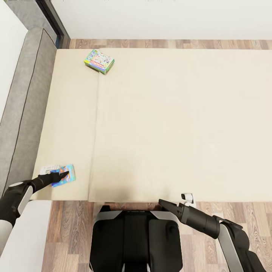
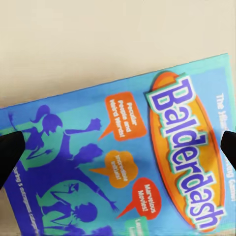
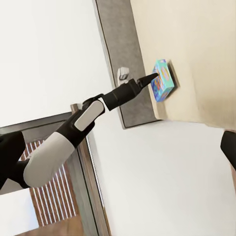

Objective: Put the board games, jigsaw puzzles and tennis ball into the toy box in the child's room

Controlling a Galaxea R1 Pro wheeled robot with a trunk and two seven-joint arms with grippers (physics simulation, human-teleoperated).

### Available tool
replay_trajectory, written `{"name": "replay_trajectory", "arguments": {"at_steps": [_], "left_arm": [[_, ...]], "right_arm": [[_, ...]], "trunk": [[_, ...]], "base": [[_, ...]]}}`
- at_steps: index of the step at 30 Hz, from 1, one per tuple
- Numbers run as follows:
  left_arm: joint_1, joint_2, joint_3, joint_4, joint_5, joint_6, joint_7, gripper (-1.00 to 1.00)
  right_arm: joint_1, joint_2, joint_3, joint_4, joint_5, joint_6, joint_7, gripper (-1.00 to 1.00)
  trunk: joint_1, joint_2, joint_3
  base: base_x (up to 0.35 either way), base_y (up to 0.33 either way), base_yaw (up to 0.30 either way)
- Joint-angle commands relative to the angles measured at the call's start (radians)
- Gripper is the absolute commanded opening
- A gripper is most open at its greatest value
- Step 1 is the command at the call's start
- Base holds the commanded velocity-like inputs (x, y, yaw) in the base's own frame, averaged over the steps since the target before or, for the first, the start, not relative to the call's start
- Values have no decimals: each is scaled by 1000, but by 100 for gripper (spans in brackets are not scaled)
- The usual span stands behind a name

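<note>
Hovering over the Balderdash box (image 1: 63, 175) on the bed (image 1: 170, 124), your left fingers (image 1: 65, 174) are spread wide; right fingers' (image 1: 163, 204) state unclear.

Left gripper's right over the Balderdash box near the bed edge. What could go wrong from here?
1. The board game lies flat on the bed; the left gripper fingers straddle it widely in the left wrist view, so closing may only scrape the lid.
2. It sits near the bed's near edge; a nudge could tip it onto the floor.
</note>
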State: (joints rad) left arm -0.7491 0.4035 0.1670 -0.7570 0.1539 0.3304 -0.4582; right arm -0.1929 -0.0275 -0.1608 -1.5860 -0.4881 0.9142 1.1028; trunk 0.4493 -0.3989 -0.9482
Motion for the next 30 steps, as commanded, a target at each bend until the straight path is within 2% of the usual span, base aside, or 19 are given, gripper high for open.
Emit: {"name": "replay_trajectory", "arguments": {"at_steps": [1, 30], "left_arm": [[1, 0, 2, 18, 0, 9, -2, 100], [1, 0, 2, 18, 0, 10, -2, 100]], "right_arm": [[0, 0, 0, 0, -1, 5, 2, 100], [1, 0, -1, 0, -1, 5, 2, 100]], "trunk": [[1, -1, 0], [1, -1, 6]], "base": [[-70, 21, 0], [-13, 25, 0]]}}
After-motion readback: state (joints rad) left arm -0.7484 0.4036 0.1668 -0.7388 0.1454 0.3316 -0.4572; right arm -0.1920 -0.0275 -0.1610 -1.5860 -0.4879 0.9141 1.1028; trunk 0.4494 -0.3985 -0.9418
